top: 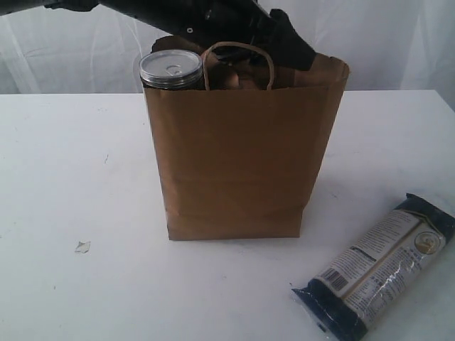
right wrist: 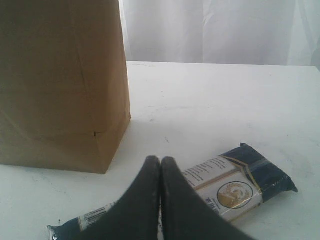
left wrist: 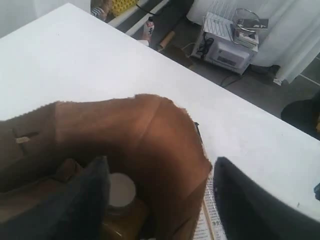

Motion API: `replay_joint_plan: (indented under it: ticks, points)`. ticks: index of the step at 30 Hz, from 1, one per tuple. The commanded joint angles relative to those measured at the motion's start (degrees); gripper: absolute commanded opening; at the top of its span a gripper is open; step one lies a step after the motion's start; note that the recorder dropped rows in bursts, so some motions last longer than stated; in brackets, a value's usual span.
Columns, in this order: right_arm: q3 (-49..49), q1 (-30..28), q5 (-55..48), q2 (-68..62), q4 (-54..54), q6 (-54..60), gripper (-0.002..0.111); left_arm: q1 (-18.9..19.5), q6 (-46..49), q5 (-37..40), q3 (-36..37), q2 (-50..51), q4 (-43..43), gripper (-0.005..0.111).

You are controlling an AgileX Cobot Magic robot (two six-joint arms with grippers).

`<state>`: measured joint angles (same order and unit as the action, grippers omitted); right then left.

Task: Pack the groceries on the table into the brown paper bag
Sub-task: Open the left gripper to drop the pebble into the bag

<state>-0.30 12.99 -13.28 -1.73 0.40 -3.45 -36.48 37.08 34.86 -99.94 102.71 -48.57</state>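
The brown paper bag (top: 238,156) stands upright mid-table. A silver pull-tab can (top: 170,69) shows above the bag's left rim; I cannot tell if it is inside or behind. My left gripper (top: 288,46) hangs over the bag's mouth, open (left wrist: 160,200). One finger (left wrist: 82,202) is inside the bag beside a white-capped bottle (left wrist: 121,189), and the other finger (left wrist: 252,205) is outside its wall. Nothing is held. The long dark-blue packet (top: 377,266) lies flat on the table to the bag's right. My right gripper (right wrist: 160,162) is shut and empty short of that packet (right wrist: 230,187).
The white table (top: 64,177) spreads wide on both sides of the bag. A small scrap (top: 82,246) lies at the front left. The bag's side (right wrist: 60,75) stands close to the right gripper. A floor with a white appliance (left wrist: 227,50) lies beyond the table edge.
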Motion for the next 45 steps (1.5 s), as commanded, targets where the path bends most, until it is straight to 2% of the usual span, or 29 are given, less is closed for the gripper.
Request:
replay_joint_plan:
  ticks: [1, 4, 6, 9, 14, 16, 20, 22, 25, 31, 38, 45]
  points:
    - [0.30, -0.53, 0.10, 0.24, 0.04, -0.28, 0.000, -0.26, 0.23, -0.21, -1.98, -0.17, -1.96, 0.070]
    - [0.30, -0.53, 0.10, 0.24, 0.04, -0.28, 0.000, -0.26, -0.09, 1.87, -3.89, -0.17, -1.96, 0.069]
    - [0.30, -0.53, 0.10, 0.24, 0.04, -0.28, 0.000, -0.26, -1.14, 2.47, -4.36, -0.82, -1.96, 0.063]
    - [0.30, -0.53, 0.10, 0.24, 0.04, -0.28, 0.000, -0.16, -1.22, 2.70, -4.36, -1.94, -0.63, 0.046]
    - [0.30, -0.53, 0.10, 0.24, 0.04, -0.28, 0.000, -0.16, -1.22, 2.86, -4.36, -4.08, 2.89, 0.008]
    - [0.30, -0.53, 0.10, 0.24, 0.04, -0.28, 0.000, -0.16, -1.22, 2.48, -4.36, -5.28, 3.73, 0.000]
    - [0.30, -0.53, 0.10, 0.24, 0.04, -0.28, 0.000, -0.04, -1.35, 2.32, -4.36, -7.69, 7.03, 0.000]
    - [0.30, -0.53, 0.10, 0.24, 0.04, -0.28, 0.000, 1.16, -4.43, 2.42, -4.36, -9.83, 8.95, 0.000]
    - [0.30, -0.53, 0.10, 0.24, 0.04, -0.28, 0.000, 5.73, -11.29, 4.68, -4.36, -14.22, 13.13, 0.000]
    - [0.30, -0.53, 0.10, 0.24, 0.04, -0.28, 0.000, 10.68, -11.44, 4.98, 1.14, -25.25, 14.04, 0.000]
    - [0.30, -0.53, 0.10, 0.24, 0.04, -0.28, 0.000, 11.25, -11.84, -2.91, 16.37, -39.45, 16.09, 0.000]
    - [0.30, -0.53, 0.10, 0.24, 0.04, -0.28, 0.000, 11.25, -16.25, -10.10, 31.63, -50.89, 15.62, 0.000]
